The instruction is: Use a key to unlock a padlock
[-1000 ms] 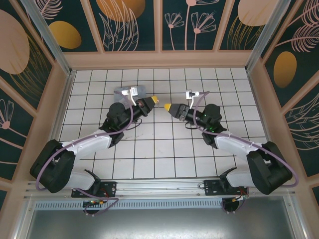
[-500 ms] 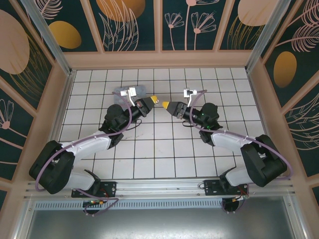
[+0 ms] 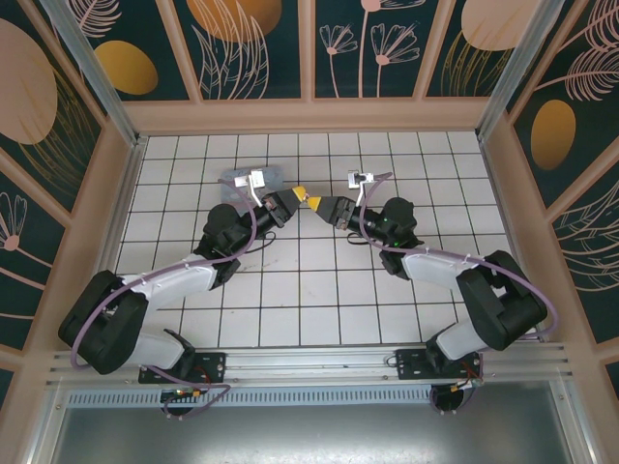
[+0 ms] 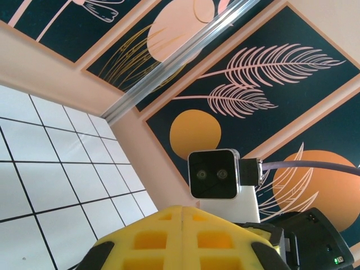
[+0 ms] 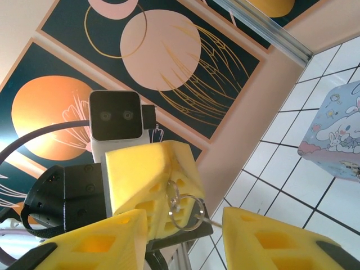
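Left gripper [image 3: 301, 193]: it is held raised over the middle of the tiled table [image 3: 319, 290]. Its yellow fingers [image 4: 225, 230] are pressed together along one seam and are judged to be clenched on the key's ring.
Key [image 5: 209, 221]: from the right wrist it is seen as a thin grey sliver jutting sideways from a wire ring [image 5: 184, 212]. The ring is pinched at the tip of the left fingers. The key is carried in the air, off the table, and is pointed into the gap between the right fingers.
Right gripper [image 3: 318, 203]: it is set tip to tip with the left one, all but touching in the top view. Its fingers [image 5: 264, 239] are parted and nothing is clasped between them.
Why so held: the key is gripped at the ring end, so the blade is left free. This pose is judged to suit a handover or regrip by the right arm, since a hold on the ring gives little control for turning.
Padlock: its whereabouts cannot be told.
Cartoon tin [image 5: 337, 135]: it is lying on the far-left tiles, partly covered by the left wrist in the top view. It is well apart from the meeting point and is not part of the work.
Progress: judged early — the lock is not yet reached.
Risk: the ring is loosely caught, so the key may be swung or knocked askew as the right fingers are closed.
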{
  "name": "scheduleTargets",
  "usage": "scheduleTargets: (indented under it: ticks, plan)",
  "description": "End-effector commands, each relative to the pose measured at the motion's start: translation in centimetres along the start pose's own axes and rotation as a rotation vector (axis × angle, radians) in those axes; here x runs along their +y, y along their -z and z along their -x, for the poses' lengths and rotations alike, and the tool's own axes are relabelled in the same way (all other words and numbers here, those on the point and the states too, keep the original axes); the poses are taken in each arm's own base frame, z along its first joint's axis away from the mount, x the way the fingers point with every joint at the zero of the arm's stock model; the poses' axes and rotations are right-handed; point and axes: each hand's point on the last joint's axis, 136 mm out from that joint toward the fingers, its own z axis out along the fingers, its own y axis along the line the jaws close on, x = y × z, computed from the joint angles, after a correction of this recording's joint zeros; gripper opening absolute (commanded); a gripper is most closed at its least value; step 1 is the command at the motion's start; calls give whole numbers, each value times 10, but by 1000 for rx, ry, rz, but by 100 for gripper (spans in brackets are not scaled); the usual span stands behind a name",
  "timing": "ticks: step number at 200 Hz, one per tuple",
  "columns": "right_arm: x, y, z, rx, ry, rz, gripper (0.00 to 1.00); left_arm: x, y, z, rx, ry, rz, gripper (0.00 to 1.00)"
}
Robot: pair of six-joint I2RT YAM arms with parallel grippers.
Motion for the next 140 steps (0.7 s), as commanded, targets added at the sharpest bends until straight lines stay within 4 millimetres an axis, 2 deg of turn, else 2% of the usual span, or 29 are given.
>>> scheduleTargets:
  ticks: [1, 140]
  plan:
    - [23, -6, 13, -32, 56, 74, 39, -6, 1, 0, -3, -3, -41, 0]
    - [17, -12, 13, -23, 32, 75, 26, -1, -2, -5, 6, 23, -44, 0]
